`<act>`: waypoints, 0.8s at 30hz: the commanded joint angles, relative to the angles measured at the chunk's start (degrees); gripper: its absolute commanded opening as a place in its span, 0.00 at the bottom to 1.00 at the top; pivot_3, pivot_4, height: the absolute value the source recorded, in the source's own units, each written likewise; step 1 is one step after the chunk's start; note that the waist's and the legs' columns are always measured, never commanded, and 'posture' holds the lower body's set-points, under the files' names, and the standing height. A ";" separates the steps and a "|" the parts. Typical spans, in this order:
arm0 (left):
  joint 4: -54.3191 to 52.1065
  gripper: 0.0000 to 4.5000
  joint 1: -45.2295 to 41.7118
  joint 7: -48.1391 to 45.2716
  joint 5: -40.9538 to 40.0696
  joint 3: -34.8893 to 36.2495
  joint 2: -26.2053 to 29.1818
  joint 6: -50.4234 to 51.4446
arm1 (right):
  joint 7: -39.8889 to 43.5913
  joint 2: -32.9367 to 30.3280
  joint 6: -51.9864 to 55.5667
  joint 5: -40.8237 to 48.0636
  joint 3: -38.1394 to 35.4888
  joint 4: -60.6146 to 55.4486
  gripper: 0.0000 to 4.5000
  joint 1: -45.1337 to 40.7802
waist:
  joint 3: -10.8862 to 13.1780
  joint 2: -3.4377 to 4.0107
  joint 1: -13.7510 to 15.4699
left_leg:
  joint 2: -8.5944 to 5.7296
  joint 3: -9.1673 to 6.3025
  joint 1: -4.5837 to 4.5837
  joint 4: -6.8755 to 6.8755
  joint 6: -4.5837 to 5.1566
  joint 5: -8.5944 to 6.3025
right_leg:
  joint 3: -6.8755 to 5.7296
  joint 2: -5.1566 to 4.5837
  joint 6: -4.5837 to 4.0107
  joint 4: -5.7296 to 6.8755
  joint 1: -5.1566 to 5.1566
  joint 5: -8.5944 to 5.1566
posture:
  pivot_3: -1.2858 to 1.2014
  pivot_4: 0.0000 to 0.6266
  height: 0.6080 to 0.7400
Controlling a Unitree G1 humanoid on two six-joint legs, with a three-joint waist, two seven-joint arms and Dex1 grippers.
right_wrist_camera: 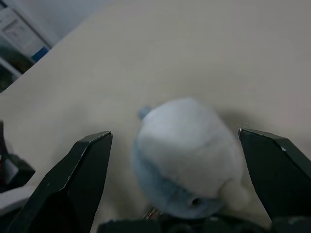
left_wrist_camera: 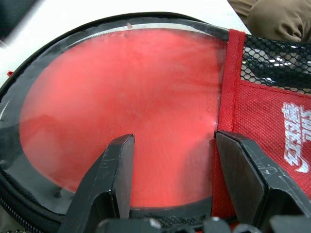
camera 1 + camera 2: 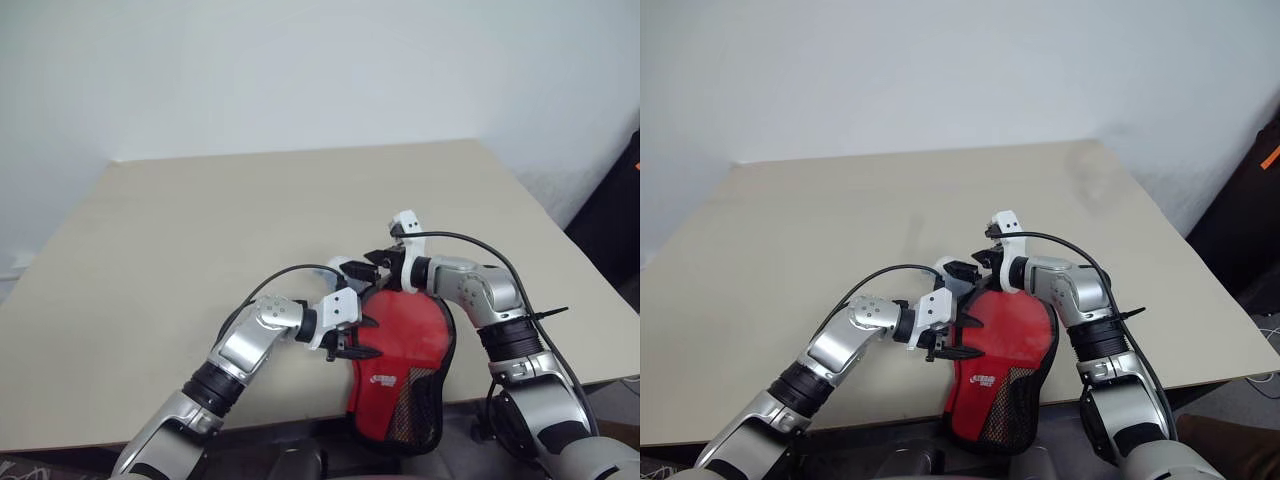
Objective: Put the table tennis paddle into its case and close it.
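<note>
Both pincers gape, gripping nothing: left pincer over case, right pincer astride pale lump. Risk: right grabs lump, not case; case overhangs surface edge, cd slip off.

Likely lab: bare beige table, plain white wall.

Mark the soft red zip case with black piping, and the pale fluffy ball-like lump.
soft red zip case (image 3: 400,345), left eye view, bare red outer face.
pale fluffy lump (image 1: 187,155), right wrist view, middle of its rounded top.
</note>
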 commanded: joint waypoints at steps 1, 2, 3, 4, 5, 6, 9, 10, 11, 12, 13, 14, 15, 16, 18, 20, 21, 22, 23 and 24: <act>2.65 0.60 0.72 1.65 3.81 -1.73 -0.33 1.35 | 0.65 1.56 -0.95 -1.99 0.80 2.02 1.00 -2.57 | 0.00 0.00 -0.02 | 0.00 0.00 0.01 0.00 0.00 0.00 | 0.00 0.00 0.00 0.00 0.00 0.00 | 0.52 0.00 1.00; 2.75 0.60 0.65 1.71 3.89 -1.72 -0.37 1.33 | 0.49 2.06 -1.02 -2.56 1.04 2.58 1.00 -2.65 | 0.00 0.00 -0.02 | 0.00 0.00 0.01 0.00 0.00 0.00 | 0.00 0.00 0.00 0.00 0.00 0.00 | 0.52 0.00 1.00; 2.78 0.60 0.60 1.76 3.94 -1.68 -0.41 1.30 | 0.38 2.49 -1.07 -2.96 1.20 2.92 1.00 -2.69 | 0.00 0.00 -0.07 | 0.00 -0.01 0.01 0.00 0.00 0.00 | 0.00 0.00 0.00 0.01 0.00 0.00 | 0.52 0.00 1.00; 2.88 0.60 0.53 1.81 3.97 -1.64 -0.44 1.29 | 0.28 2.87 -1.26 -3.52 1.42 3.16 1.00 -2.71 | -0.01 0.01 -0.10 | 0.00 0.00 0.01 0.00 0.00 0.00 | 0.00 0.01 0.00 0.01 -0.01 0.00 | 0.52 0.00 1.00; 2.94 0.60 0.51 1.87 4.02 -1.65 -0.47 1.32 | 0.28 3.14 -1.38 -4.05 1.62 3.25 1.00 -2.65 | -0.01 0.01 -0.11 | 0.00 -0.01 0.01 -0.01 0.00 0.00 | 0.00 0.01 0.00 0.02 -0.02 0.00 | 0.52 0.00 1.00; 2.94 0.60 0.53 1.93 4.06 -1.68 -0.49 1.36 | 0.33 3.30 -1.47 -4.49 1.69 3.24 1.00 -2.56 | -0.01 0.01 -0.11 | 0.01 -0.01 0.01 -0.01 0.00 0.00 | 0.00 0.01 0.00 0.02 -0.02 0.00 | 0.52 0.00 1.00; 2.75 0.61 0.71 2.30 4.34 -1.73 -0.24 2.15 | -1.27 4.18 -6.10 -8.17 2.91 3.03 0.96 -1.54 | -0.02 0.01 -0.14 | 0.01 -0.01 0.03 -0.02 0.00 0.00 | 0.00 0.01 0.00 0.02 -0.01 0.00 | 0.52 0.00 1.00; 2.75 0.61 0.75 2.53 4.36 -1.59 -0.23 2.48 | -1.87 4.57 -7.29 -8.97 2.85 2.99 0.91 -1.34 | -0.03 0.01 -0.16 | 0.01 0.00 0.03 -0.02 0.00 0.00 | 0.00 0.01 0.00 0.02 -0.02 0.00 | 0.52 0.00 1.00; 2.80 0.61 0.76 2.73 4.37 -1.46 -0.24 2.76 | -2.22 4.86 -7.79 -9.39 2.65 2.91 0.85 -1.23 | -0.02 0.01 -0.17 | 0.01 0.00 0.03 -0.02 0.00 0.00 | 0.00 0.02 0.00 0.02 -0.02 0.00 | 0.52 0.00 1.00; 2.84 0.61 0.75 2.82 4.37 -1.36 -0.24 2.89 | -2.08 4.75 -8.18 -10.08 3.09 2.51 0.80 -1.06 | -0.02 0.01 -0.17 | 0.01 -0.01 0.03 -0.03 0.00 0.00 | 0.00 0.02 0.00 0.02 -0.03 0.00 | 0.52 0.00 1.00; 2.82 0.61 0.76 2.85 4.37 -1.34 -0.22 2.98 | -2.26 4.73 -8.38 -10.71 3.31 2.10 0.71 -0.91 | -0.03 0.01 -0.16 | 0.01 -0.01 0.03 -0.03 0.00 0.00 | 0.00 0.02 0.00 0.02 -0.02 0.00 | 0.52 0.00 1.00; 2.75 0.61 0.78 2.87 4.39 -1.37 -0.22 3.07 | -2.70 4.84 -8.33 -11.07 3.18 1.88 0.63 -0.84 | -0.03 0.01 -0.15 | 0.01 0.00 0.04 -0.03 0.00 0.00 | 0.00 0.02 0.00 0.02 -0.02 0.00 | 0.52 0.00 1.00; 2.72 0.61 0.78 2.90 4.39 -1.40 -0.22 3.14 | -3.22 4.88 -8.26 -11.45 2.99 1.72 0.55 -0.89 | -0.03 0.01 -0.16 | 0.01 -0.01 0.04 -0.03 0.00 0.00 | 0.00 0.01 0.00 0.02 -0.01 0.00 | 0.52 0.00 1.00; 2.68 0.61 0.78 2.94 4.41 -1.43 -0.24 3.24 | -3.59 4.74 -8.36 -11.96 3.06 1.54 0.47 -0.91 | -0.03 0.01 -0.16 | 0.01 -0.01 0.04 -0.03 0.00 0.00 | 0.00 0.02 0.00 0.02 -0.01 0.00 | 0.52 0.00 1.00; 2.60 0.61 0.71 3.03 4.55 -1.55 -0.24 3.51 | -3.85 4.48 -7.90 -12.34 2.95 0.99 0.33 -0.80 | -0.03 0.01 -0.16 | 0.01 -0.01 0.05 -0.03 -0.01 0.00 | 0.00 0.02 0.00 0.03 -0.02 0.00 | 0.52 0.00 1.00; 2.43 0.61 0.69 3.17 4.70 -1.65 -0.21 3.69 | -2.51 4.30 -6.16 -11.01 2.49 -0.72 0.18 -0.46 | -0.03 0.01 -0.15 | 0.01 -0.01 0.06 -0.03 -0.01 0.00 | 0.00 0.02 0.00 0.03 -0.01 0.00 | 0.52 0.00 1.00; 2.40 0.61 0.71 3.23 4.70 -1.61 -0.13 3.99 | -2.31 4.25 -5.46 -10.79 2.60 -1.88 0.11 -0.29 | -0.03 0.01 -0.16 | 0.01 -0.01 0.05 -0.03 -0.01 0.00 | 0.00 0.02 0.00 0.03 -0.01 0.00 | 0.52 0.00 1.00; 2.37 0.61 0.73 3.27 4.69 -1.61 -0.07 4.33 | -2.51 4.53 -5.21 -10.56 2.27 -2.64 0.06 -0.28 | -0.03 0.01 -0.17 | 0.01 -0.01 0.05 -0.03 -0.01 0.00 | 0.00 0.02 0.00 0.03 -0.01 0.00 | 0.52 0.00 1.00; 2.35 0.61 0.75 3.26 4.67 -1.61 -0.02 4.55 | -3.08 5.06 -5.49 -10.35 1.52 -2.96 0.02 -0.46 | -0.03 0.01 -0.18 | 0.01 -0.02 0.06 -0.03 -0.01 0.00 | 0.00 0.02 0.00 0.03 -0.01 0.00 | 0.52 0.00 1.00; 2.32 0.61 0.77 3.25 4.66 -1.61 0.01 4.70 | -3.46 5.48 -5.68 -10.20 0.93 -3.12 0.01 -0.60 | -0.03 0.01 -0.20 | 0.02 -0.01 0.05 -0.03 -0.01 0.00 | 0.00 0.02 0.00 0.03 -0.02 0.00 | 0.52 0.00 1.00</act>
